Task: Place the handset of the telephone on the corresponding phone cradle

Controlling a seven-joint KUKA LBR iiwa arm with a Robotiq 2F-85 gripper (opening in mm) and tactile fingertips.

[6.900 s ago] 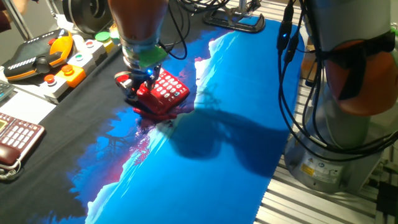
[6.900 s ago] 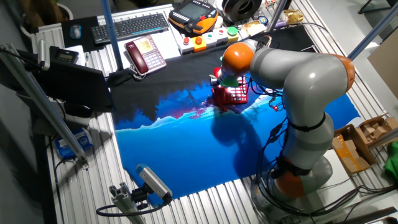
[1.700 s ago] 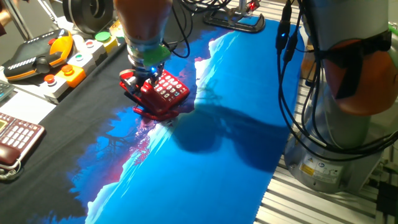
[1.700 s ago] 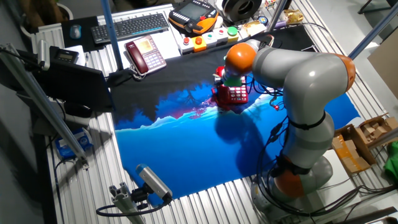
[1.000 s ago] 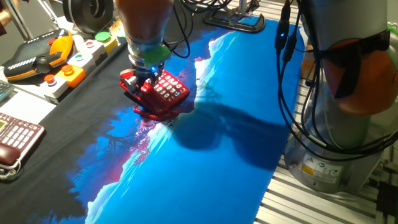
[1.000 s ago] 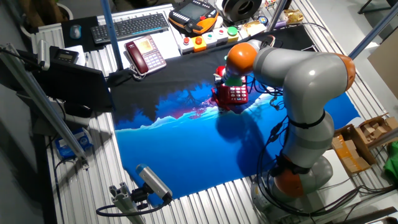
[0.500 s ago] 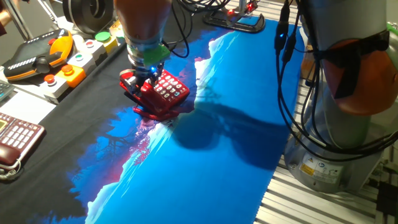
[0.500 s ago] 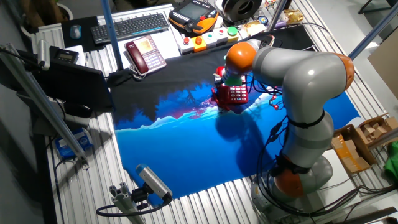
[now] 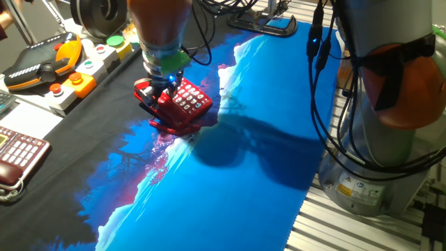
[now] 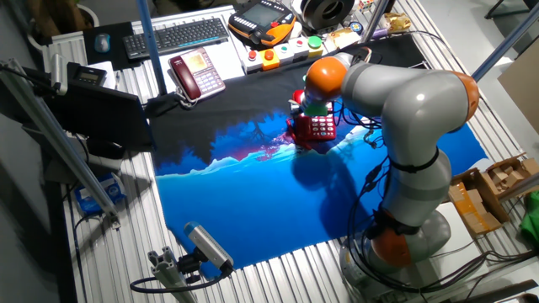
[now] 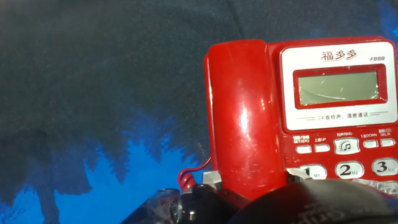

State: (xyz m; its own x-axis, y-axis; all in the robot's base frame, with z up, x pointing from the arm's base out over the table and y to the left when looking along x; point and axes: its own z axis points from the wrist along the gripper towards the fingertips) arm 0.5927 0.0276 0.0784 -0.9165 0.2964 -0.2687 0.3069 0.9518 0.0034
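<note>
Above the red telephone (image 9: 180,106) my gripper (image 9: 157,89) hangs low over its left side, where the handset (image 11: 239,112) lies along the phone cradle (image 9: 156,104), right beside the white keypad (image 9: 188,100). Through the hand view the glossy red bar runs straight up the picture, flush against the grey display (image 11: 337,88) and the row of small keys beneath it; the red coiled cord (image 11: 188,175) curls out from the handset's near end. My fingers are closed on the handset; the hand view catches only dark gripper parts at the bottom edge. The telephone sits on the blue and black cloth (image 9: 230,174), near where the black turns to blue. A dark maroon phone (image 10: 196,72) lies well apart from the telephone, on a white surface beside a keyboard (image 10: 176,37); an orange-and-black pendant (image 9: 46,61) rests beyond it.
</note>
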